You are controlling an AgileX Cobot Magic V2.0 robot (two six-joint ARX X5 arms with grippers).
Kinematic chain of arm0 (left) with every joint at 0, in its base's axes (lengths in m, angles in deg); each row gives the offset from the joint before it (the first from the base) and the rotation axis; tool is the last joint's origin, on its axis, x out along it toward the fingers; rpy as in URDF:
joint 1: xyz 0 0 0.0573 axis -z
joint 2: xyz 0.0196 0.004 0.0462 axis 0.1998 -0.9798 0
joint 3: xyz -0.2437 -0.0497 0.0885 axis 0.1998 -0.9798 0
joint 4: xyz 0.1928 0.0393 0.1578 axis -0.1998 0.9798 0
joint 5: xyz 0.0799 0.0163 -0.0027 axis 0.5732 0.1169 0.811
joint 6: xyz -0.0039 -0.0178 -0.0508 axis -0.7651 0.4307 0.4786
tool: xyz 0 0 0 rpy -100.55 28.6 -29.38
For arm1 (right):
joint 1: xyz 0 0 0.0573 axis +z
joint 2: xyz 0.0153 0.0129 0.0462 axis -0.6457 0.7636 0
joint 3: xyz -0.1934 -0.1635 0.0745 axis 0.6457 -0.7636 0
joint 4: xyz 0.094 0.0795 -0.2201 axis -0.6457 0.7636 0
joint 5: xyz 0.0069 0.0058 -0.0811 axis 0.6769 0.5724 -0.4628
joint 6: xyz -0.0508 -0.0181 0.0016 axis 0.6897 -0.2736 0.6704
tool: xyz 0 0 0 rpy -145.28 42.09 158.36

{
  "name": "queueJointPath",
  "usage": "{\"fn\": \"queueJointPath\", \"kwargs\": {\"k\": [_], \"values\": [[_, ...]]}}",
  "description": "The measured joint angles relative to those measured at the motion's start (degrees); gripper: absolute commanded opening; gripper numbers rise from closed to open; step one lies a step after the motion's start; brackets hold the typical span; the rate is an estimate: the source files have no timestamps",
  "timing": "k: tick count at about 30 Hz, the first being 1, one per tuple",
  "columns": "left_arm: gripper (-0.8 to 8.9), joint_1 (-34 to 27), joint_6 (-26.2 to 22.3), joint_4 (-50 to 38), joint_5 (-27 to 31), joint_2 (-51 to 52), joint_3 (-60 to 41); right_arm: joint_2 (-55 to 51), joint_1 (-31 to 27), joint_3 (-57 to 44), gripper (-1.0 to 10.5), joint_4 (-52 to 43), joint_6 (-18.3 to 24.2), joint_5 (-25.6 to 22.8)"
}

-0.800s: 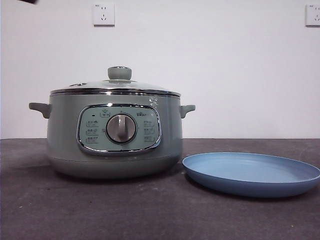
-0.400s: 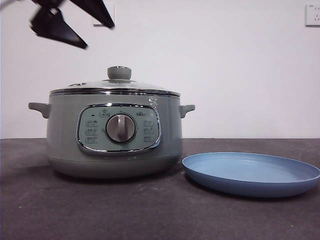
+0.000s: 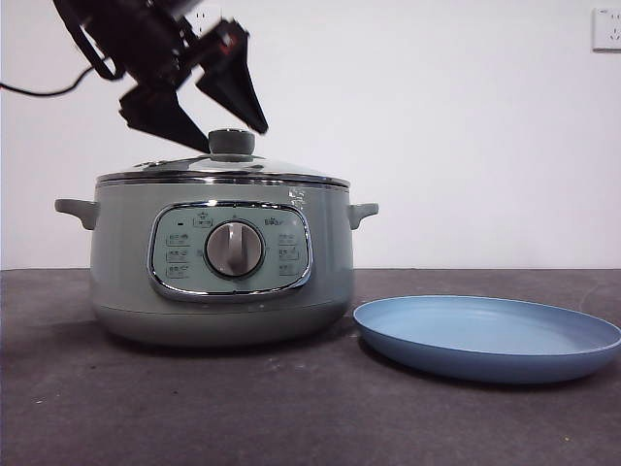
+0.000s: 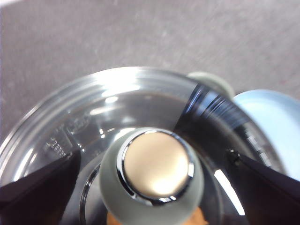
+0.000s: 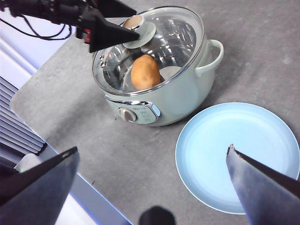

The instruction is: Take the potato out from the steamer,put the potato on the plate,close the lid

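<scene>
Left claw (image 3: 225, 131), spread wide, hovers just above the lid (image 3: 223, 167) knob (image 3: 232, 142); right claw (image 5: 152, 157) spread, high off to the side of the plate (image 5: 238, 154) at the steamer's (image 3: 221, 262) three o'clock.

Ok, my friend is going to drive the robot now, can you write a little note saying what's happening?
Left gripper: open, jaws either side of the lid knob, not gripping it.
Right gripper: open, waiting high above the table, holding nothing.
Lid: on the steamer.
Potato: inside the steamer, seen through the glass.
Plate: bare, beside the steamer.
Done: nothing finished yet.
Left: lift the lid, take the potato out, put it on the plate, close the lid.
</scene>
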Motion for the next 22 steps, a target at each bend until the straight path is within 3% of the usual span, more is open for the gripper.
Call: {"fn": "queueJointPath", "kwargs": {"k": [5,12,16,22], "values": [[6.14,0.55,-0.02,-0.52,1.14,-1.16,0.00,0.00,0.00,0.00,6.3,0.00,0.00,0.00],[1.75,0.85,-0.02,-0.68,1.70,-1.14,0.00,0.00,0.00,0.00,6.3,0.00,0.00,-0.13],[-0.02,0.85,-0.02,-0.70,1.86,-1.14,0.00,0.00,0.00,-0.02,6.3,0.00,0.04,-1.66],[-0.12,0.92,-0.31,-0.63,1.84,-1.01,0.17,0.00,0.00,0.00,6.3,0.00,0.09,-2.84]]}}
